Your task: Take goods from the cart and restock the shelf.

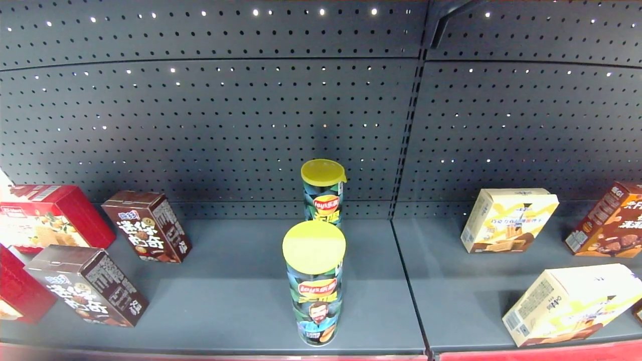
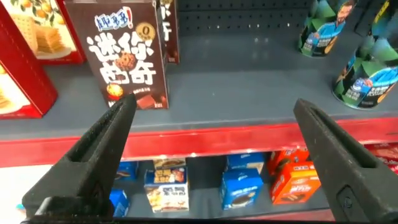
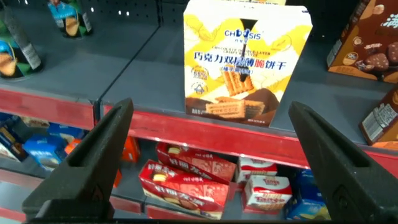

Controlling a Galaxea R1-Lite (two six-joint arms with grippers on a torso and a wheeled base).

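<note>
Two tall chip cans with yellow lids stand mid-shelf, one near the front (image 1: 315,281) and one behind it (image 1: 324,193). My left gripper (image 2: 214,102) hangs open and empty in front of the shelf's red edge (image 2: 217,134), facing a brown snack box (image 2: 127,53). The chip cans (image 2: 370,78) stand off to one side of it. My right gripper (image 3: 210,106) is open and empty too. It sits just in front of an upright cream biscuit box (image 3: 245,59) at the shelf front.
Red boxes (image 1: 50,215) and brown boxes (image 1: 148,225) fill the shelf's left, cream boxes (image 1: 506,218) and an orange-brown box (image 1: 609,220) its right. Bare shelf floor (image 1: 225,281) lies on either side of the cans. The lower shelf holds blue and orange packs (image 2: 242,186) and red boxes (image 3: 186,180).
</note>
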